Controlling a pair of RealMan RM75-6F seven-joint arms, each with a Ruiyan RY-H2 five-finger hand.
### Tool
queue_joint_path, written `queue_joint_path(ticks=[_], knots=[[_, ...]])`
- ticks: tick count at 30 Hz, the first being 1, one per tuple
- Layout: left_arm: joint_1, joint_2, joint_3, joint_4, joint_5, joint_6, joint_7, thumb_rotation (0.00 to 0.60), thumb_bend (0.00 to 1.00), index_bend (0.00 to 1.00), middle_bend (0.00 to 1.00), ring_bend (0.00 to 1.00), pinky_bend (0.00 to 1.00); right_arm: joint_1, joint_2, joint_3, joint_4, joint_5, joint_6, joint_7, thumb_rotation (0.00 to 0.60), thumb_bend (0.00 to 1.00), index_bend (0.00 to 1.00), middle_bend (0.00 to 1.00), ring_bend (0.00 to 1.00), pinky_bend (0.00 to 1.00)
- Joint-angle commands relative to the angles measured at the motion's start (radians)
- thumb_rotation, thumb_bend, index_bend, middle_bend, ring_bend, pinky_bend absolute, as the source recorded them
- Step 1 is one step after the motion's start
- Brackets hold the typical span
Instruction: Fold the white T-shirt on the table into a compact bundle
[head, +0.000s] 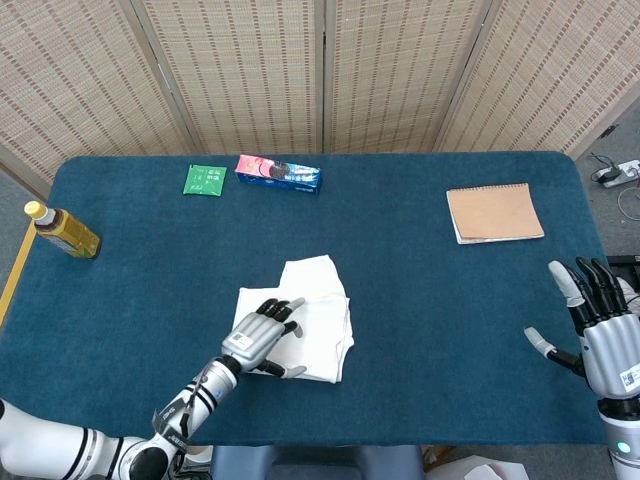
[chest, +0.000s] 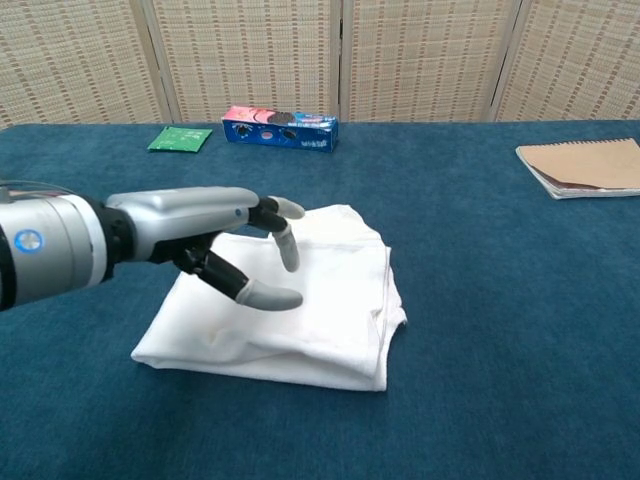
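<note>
The white T-shirt lies folded into a small thick rectangle near the table's front middle. My left hand hovers over the bundle's left part with its fingers spread and nothing in them; whether it touches the cloth I cannot tell. My right hand stands far off at the table's right front edge, fingers apart and pointing up, holding nothing. The chest view does not show the right hand.
A blue snack box and a green packet lie at the back. A brown notebook sits at the right. A bottle lies at the far left edge.
</note>
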Motion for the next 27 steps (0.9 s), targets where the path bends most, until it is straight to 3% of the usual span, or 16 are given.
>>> queue_joint_path(ticks=[1,2,4,6,16,27], knots=[[0.050,0.032,0.013,0.016,0.057,0.069,-0.028,0.377,0.20,0.28,0.00,0.01,0.00,0.001,0.013,-0.005,-0.006,-0.001,-0.009,0.001,0.600,0.15,0.07,0.16,0.05,0.06],[0.064,0.038,0.017,0.019,0.071,0.088,-0.034,0.408,0.20,0.26,0.00,0.01,0.00,0.002,0.020,-0.010,-0.009,-0.003,-0.016,0.003,0.600,0.15,0.07,0.16,0.05,0.06],[0.096,0.052,0.028,0.023,0.109,0.125,-0.053,0.538,0.20,0.22,0.00,0.01,0.00,0.003,0.036,-0.018,-0.016,-0.005,-0.032,0.006,0.600,0.16,0.07,0.16,0.05,0.06],[0.124,0.063,0.052,0.037,0.161,0.157,-0.051,0.600,0.20,0.20,0.01,0.02,0.00,0.007,0.047,-0.025,-0.018,-0.008,-0.049,0.006,0.600,0.17,0.07,0.16,0.05,0.06],[0.236,0.066,0.152,0.125,0.437,0.263,-0.047,0.600,0.20,0.17,0.02,0.02,0.00,0.029,0.085,-0.053,-0.043,-0.028,-0.112,0.001,0.600,0.18,0.09,0.16,0.05,0.06],[0.276,-0.085,0.139,0.198,0.489,0.233,0.035,0.595,0.20,0.16,0.02,0.02,0.00,0.031,0.081,-0.055,-0.051,-0.022,-0.119,-0.007,0.600,0.18,0.10,0.16,0.05,0.06]])
